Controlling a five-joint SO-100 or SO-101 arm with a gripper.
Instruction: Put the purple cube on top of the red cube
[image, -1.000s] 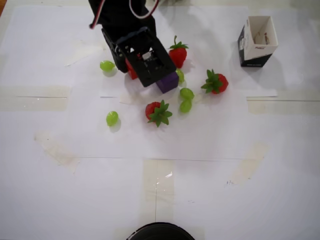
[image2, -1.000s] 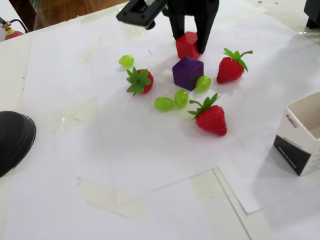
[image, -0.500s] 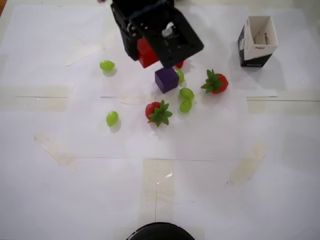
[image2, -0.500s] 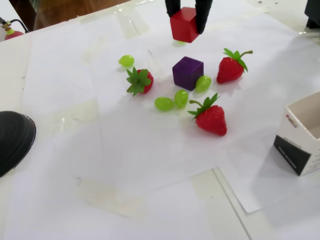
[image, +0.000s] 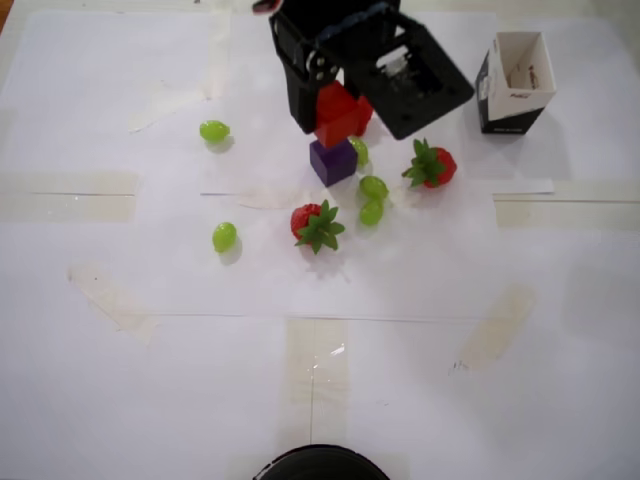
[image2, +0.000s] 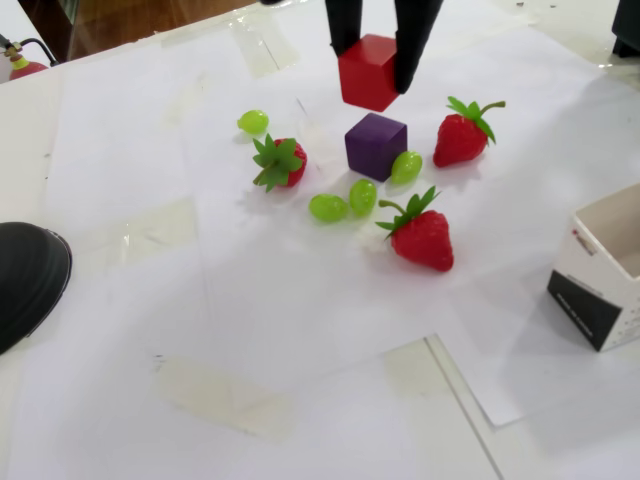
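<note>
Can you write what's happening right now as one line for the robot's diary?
gripper: shut on red cube, lifted | purple cube: on table, beside a grape | stack: not done | note: wrong cube held

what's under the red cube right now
Nothing supports the red cube: the gripper holds it clear of the white paper. The purple cube sits just in front, apart from it. The overhead view hides that spot.

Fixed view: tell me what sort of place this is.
Probably a hobby or lab tabletop for robot practice: white paper sheets taped down, toy strawberries and grapes, and a gripper holding a red cube.
</note>
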